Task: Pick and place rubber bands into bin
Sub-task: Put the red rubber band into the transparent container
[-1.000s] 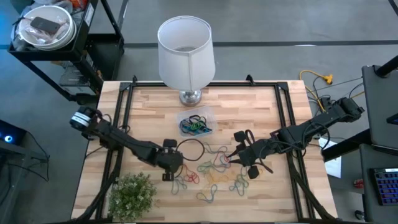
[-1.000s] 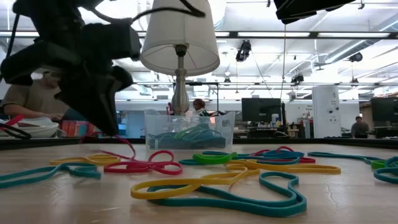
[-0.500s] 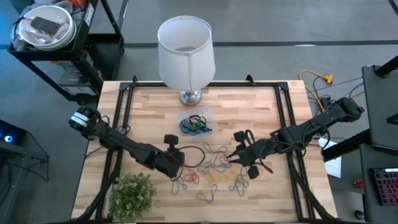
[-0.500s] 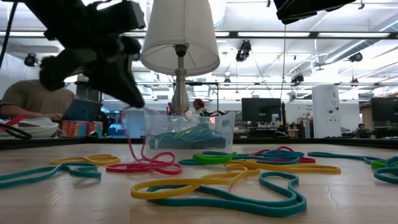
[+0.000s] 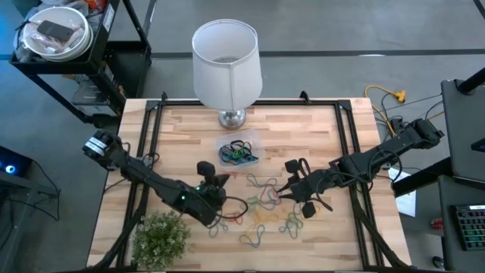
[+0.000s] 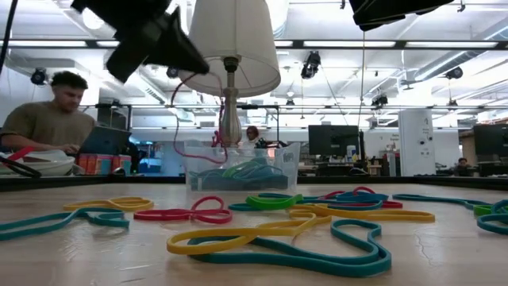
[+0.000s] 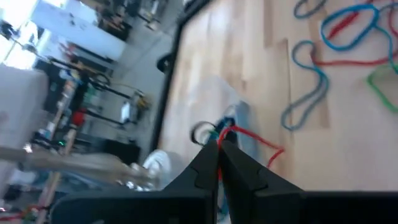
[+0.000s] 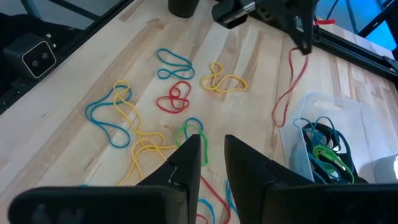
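Observation:
Several rubber bands in red, yellow, blue and green lie loose on the wooden table, seen up close in the low view. The bin, a clear tub, stands in front of the lamp base with several bands inside. My left gripper is raised just near-left of the bin, shut on a red rubber band. My right gripper hovers above the loose bands at the right, slightly open, with nothing between its fingers. My left gripper pinches the red rubber band by its upper end between the two shut fingertips. The fingers slant downward toward the table's far side. The band hangs slack below them as a thin strand, clear of the table, its lower end beside the bin.
A white lamp stands at the far middle of the table, right behind the bin. A small green plant sits at the near left corner. Black frame rails run along the table's sides. People sit in the room beyond the table.
My left gripper has risen and gone toward the far edge and the bin, turning its wrist as it went. The red rubber band, which trailed on the table among the others, now hangs clear below the shut fingers.

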